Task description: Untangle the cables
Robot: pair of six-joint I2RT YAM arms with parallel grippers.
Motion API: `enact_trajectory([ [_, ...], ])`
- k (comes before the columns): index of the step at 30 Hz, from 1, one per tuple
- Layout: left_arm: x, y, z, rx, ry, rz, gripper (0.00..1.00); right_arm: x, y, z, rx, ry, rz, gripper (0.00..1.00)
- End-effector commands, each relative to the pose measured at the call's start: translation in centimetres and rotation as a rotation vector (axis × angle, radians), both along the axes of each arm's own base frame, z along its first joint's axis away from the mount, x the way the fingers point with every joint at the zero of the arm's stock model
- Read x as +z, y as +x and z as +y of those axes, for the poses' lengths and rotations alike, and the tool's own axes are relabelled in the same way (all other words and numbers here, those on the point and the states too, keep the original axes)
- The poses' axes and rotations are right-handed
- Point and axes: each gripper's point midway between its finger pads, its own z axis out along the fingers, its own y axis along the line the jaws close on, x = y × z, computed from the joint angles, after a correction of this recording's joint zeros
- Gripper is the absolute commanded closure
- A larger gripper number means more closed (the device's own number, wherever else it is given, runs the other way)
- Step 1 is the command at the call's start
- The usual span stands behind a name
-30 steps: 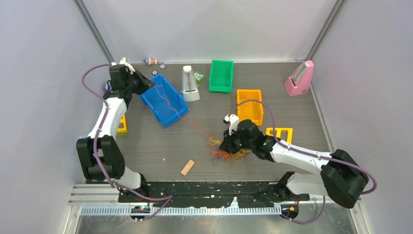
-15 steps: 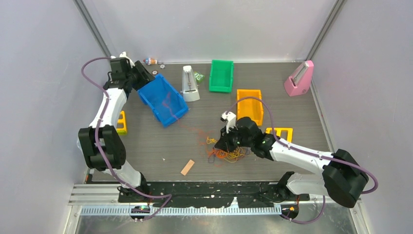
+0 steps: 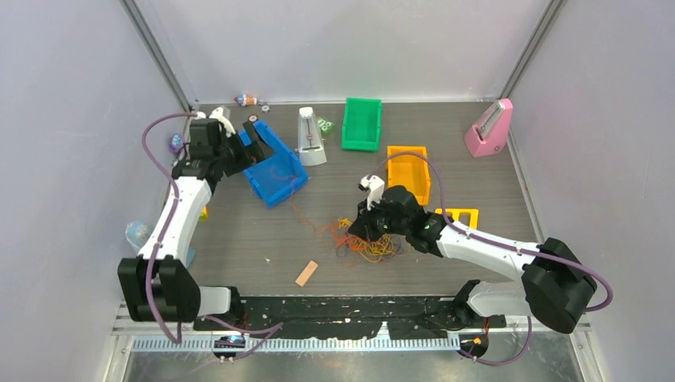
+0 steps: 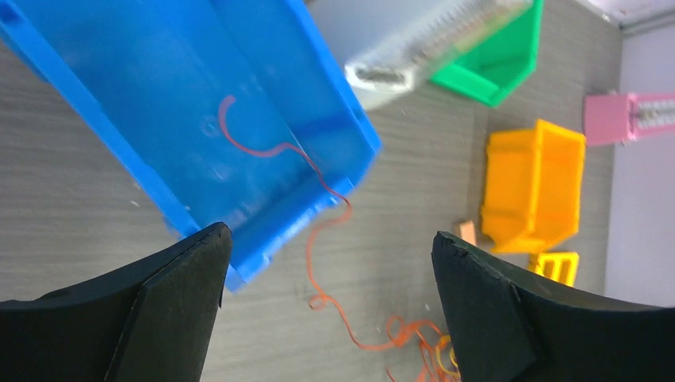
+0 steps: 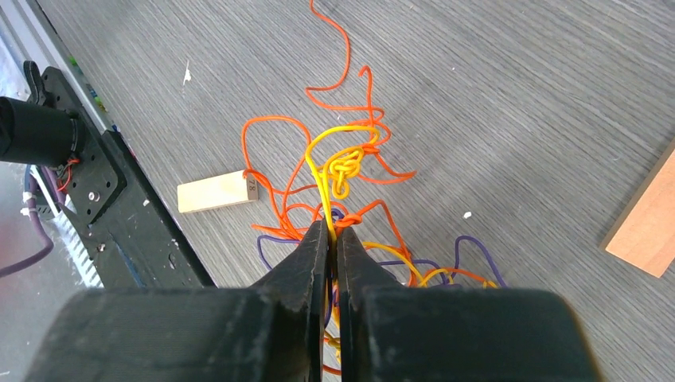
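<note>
**Strand released, tangle anchored**

Top view: the left tool (image 3: 255, 142) hovers at the blue plastic bin (image 3: 288, 155). The tangle of orange, yellow and purple wire cables (image 3: 370, 245) lies on the grey surface (image 3: 239, 231).

Left wrist: the jaws, shut a second ago, stand spread, leaving a red-orange strand (image 4: 263, 150) in the bin.

Right wrist: the right tool (image 5: 330, 231) pinches a yellow strand (image 5: 320, 187), likely anchoring the knot.

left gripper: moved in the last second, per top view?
Yes. The left gripper has shifted away from the back wall and slightly toward the white metronome. It now stands open at the blue bin.
</note>
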Motion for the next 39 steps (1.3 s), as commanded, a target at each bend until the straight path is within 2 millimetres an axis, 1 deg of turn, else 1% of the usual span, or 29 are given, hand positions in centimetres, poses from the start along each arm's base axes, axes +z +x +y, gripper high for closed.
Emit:
enact_trajectory([
  [1, -0.6, -4.3, -3.2, -0.082, -0.021, 0.044, 0.01, 2.5, 1.2, 1.2, -0.02, 0.069, -0.059, 0.95],
  [4, -2.0, -6.6, -5.3, -0.111, -0.036, 0.06, 0.0, 2.5, 1.2, 1.2, -0.017, 0.072, -0.057, 0.94],
  [6, -2.8, -8.2, -7.5, -0.151, -0.068, 0.055, 0.02, 2.4, 1.2, 1.2, -0.016, 0.068, -0.055, 0.95],
  [10, -4.7, -10.7, -11.1, -0.173, -0.192, 0.077, 0.05, 2.3, 1.1, 1.1, -0.01, 0.059, -0.057, 0.95],
  [12, -5.9, -11.6, -11.7, -0.151, -0.232, 0.087, 0.05, 2.2, 0.9, 0.9, -0.006, 0.052, -0.055, 0.94],
  [15, -7.5, -12.3, -11.9, -0.084, -0.276, 0.102, 0.06, 2.0, 0.6, 0.7, 0.005, 0.043, -0.056, 0.95],
  [16, -8.4, -12.6, -11.9, -0.05, -0.299, 0.13, 0.07, 2.0, 0.5, 0.6, 0.008, 0.042, -0.056, 0.95],
  [21, -10.3, -12.8, -12.8, 0.056, -0.379, 0.218, 0.07, 1.9, 0.0, 0.3, 0.014, 0.042, -0.058, 0.95],
  [25, -11.3, -12.5, -14.0, 0.161, -0.455, 0.274, 0.11, 2.0, -0.1, 0.1, 0.011, 0.047, -0.065, 0.95],
  [31, -13.1, -12.1, -14.8, 0.268, -0.469, 0.324, 0.13, 2.2, -0.4, -0.1, 0.016, 0.061, -0.066, 0.95],
  [33, -14.1, -12.3, -15.0, 0.291, -0.466, 0.358, 0.16, 2.3, -0.6, -0.2, 0.019, 0.065, -0.066, 0.95],
  [39, -15.3, -11.7, -15.9, 0.326, -0.432, 0.389, 0.24, 2.7, -0.7, 0.0, 0.029, 0.08, -0.074, 0.95],
])
